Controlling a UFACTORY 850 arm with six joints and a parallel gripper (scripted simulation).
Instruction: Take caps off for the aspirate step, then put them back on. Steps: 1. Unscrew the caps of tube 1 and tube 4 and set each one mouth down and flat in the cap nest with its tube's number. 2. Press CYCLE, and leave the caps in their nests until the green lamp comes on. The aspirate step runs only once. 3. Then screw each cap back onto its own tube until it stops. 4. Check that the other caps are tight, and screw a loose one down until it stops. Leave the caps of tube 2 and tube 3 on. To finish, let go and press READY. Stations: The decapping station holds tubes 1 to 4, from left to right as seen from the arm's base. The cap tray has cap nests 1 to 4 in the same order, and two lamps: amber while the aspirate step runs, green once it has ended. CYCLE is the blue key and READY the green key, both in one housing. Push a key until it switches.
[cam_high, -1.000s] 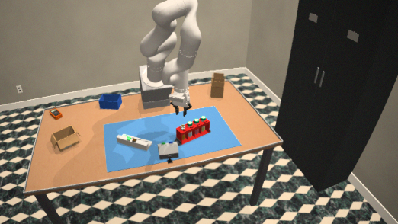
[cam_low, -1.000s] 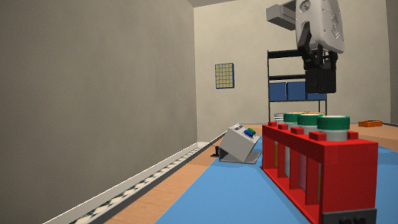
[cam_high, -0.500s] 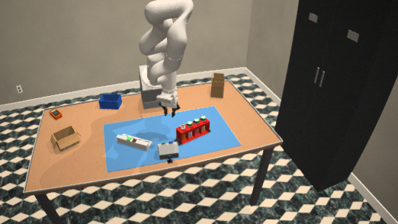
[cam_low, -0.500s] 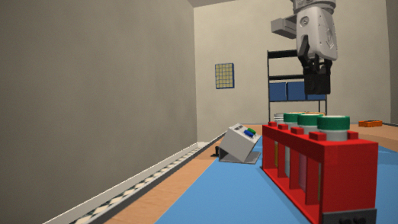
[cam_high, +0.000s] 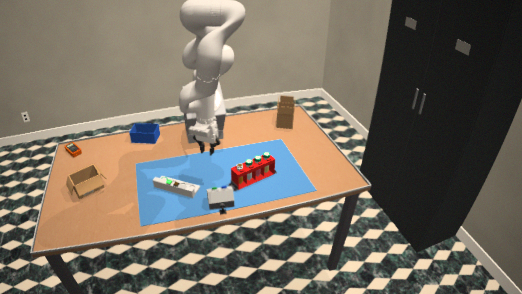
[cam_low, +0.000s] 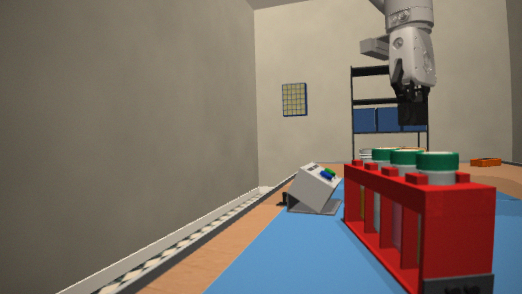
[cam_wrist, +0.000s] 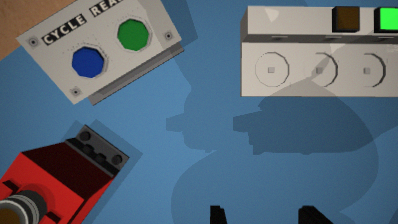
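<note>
The black, angular jaws of the gripper (cam_high: 207, 149) (cam_low: 414, 114) (cam_wrist: 263, 215) stood partly spread, with nothing pinched between them. They hung above the flat blue mat (cam_high: 210, 215) (cam_low: 280, 250) (cam_wrist: 150, 175), on the side toward the arm's base and well apart from the tubes. The white, rounded arm (cam_high: 207, 50) (cam_low: 409, 12) rose above them.

On the mat stood the red, block-shaped decapping station (cam_high: 235, 177) (cam_low: 460, 230) (cam_wrist: 60, 182). Tube 4 (cam_high: 240, 167) (cam_low: 366, 152) (cam_wrist: 30, 206) was upright in its end slot, its round mouth uncapped. Round green caps with white tops (cam_high: 257, 158) (cam_low: 437, 161) sat on tubes 1, 2 and 3; their tightness could not be told.

The long, pale cap tray (cam_high: 187, 189) (cam_wrist: 300, 90) lay apart from the station. Its square green lamp (cam_high: 169, 182) (cam_wrist: 389, 19) was lit, and the amber lamp (cam_high: 176, 184) (cam_wrist: 346, 19) was dark. Nests 1 to 3 lay bare; the contents of nest 4 were too small to make out. Between tray and station sat the light-grey, sloped housing (cam_high: 220, 200) (cam_low: 312, 192) (cam_wrist: 55, 65), with its round blue CYCLE key (cam_high: 224, 187) (cam_low: 326, 175) (cam_wrist: 88, 62) and round green READY key (cam_high: 214, 188) (cam_low: 330, 171) (cam_wrist: 133, 35).

Farther out on the wooden table (cam_high: 90, 220) (cam_low: 238, 253) (cam_wrist: 15, 30) were an open cardboard box (cam_high: 86, 183) and a rectangular blue plastic bin (cam_high: 145, 136).
</note>
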